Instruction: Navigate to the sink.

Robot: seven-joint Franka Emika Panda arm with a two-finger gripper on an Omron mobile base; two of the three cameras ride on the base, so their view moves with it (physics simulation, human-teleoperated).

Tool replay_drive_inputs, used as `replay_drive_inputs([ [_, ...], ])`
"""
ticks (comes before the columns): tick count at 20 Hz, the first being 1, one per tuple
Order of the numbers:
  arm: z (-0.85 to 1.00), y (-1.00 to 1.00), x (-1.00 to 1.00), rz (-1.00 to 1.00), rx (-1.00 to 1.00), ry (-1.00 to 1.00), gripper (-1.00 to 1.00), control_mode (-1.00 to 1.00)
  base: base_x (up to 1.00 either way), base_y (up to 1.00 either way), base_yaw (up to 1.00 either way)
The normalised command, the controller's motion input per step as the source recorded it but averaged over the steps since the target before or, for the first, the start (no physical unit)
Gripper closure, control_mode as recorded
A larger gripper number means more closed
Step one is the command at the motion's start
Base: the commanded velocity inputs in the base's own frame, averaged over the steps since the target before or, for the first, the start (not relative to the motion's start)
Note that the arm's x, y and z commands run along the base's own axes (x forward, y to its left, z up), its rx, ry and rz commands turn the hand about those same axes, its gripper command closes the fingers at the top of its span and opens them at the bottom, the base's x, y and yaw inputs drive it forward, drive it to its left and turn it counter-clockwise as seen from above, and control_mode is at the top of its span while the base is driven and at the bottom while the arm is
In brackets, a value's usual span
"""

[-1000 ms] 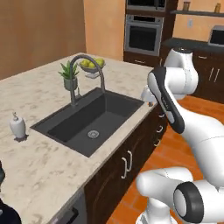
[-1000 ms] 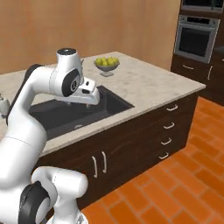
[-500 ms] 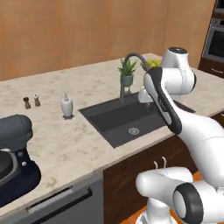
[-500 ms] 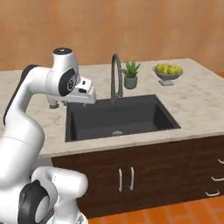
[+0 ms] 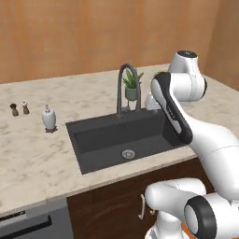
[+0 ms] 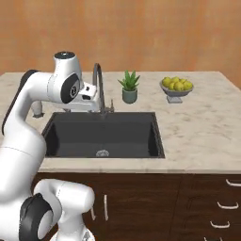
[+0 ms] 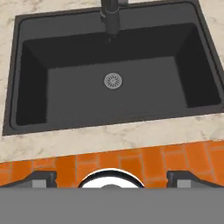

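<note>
The base has swung square to the sink (image 6: 103, 134), long axis left-right; tool (image 7: 111, 177) open.

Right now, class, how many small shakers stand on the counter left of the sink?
2: a dark shaker and a lighter shaker, side by side on the counter far left of the sink.

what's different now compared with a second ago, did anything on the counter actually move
Only the base moved: it drove around the counter to face the sink squarely, so both base views shifted. The faucet, potted plant, fruit bowl and soap bottle kept their places. Nothing was grasped or released.
</note>
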Motion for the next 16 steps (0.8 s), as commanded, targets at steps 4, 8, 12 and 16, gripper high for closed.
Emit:
replay_drive_inputs([
  [4,0.0,0.0,0.0,0.0,0.0,0.0,-1.0,1.0,0.97,-0.5,0.3],
  [8,0.0,0.0,0.0,0.0,0.0,0.0,-1.0,1.0,1.0,-0.27,0.21],
  [12,0.0,0.0,0.0,0.0,0.0,0.0,-1.0,1.0,0.96,-0.18,0.28],
  [16,0.0,0.0,0.0,0.0,0.0,0.0,-1.0,1.0,0.98,-0.11,0.32],
])
